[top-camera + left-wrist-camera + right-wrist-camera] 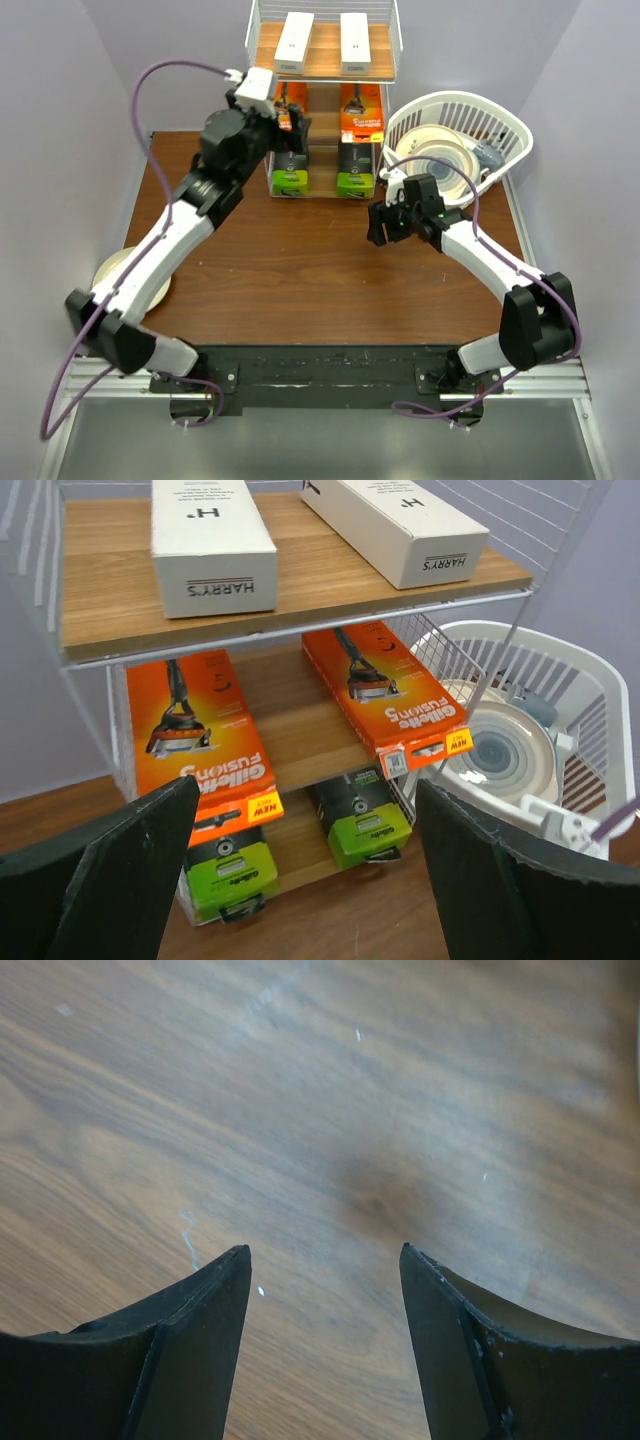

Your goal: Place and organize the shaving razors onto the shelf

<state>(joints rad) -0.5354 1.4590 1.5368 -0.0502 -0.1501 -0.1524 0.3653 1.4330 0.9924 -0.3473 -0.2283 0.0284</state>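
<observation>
Looking through the left wrist view, I count all six razor packs already on the shelf (100,590), which stands at the far edge of the counter (300,270). Two long white boxes (210,540) lie side by side on the top board. Two flat orange cards (195,730) sit on the middle board, overhanging its near edge. Two black boxes with lime-green ends (230,875) sit on the bottom tier. The left gripper (305,783) hangs just near of the shelf front, its jaws spread wide and holding nothing. The right gripper (322,1250) is also parted and empty, over bare wood-grain counter near the white slotted basket (505,125).

I judge all the packs to be light. The white boxes look like stiff matte carton with square edges, so I would pinch them across the narrow width near the middle. The orange cards are thin and glossy, probably slippery and easy to bend. I would take them by the long edges rather than the face. The black boxes are squat, and their side walls look like the safe hold. The shelf itself is thin white wire with smooth light-brown boards, so a nudged pack may slide.
</observation>
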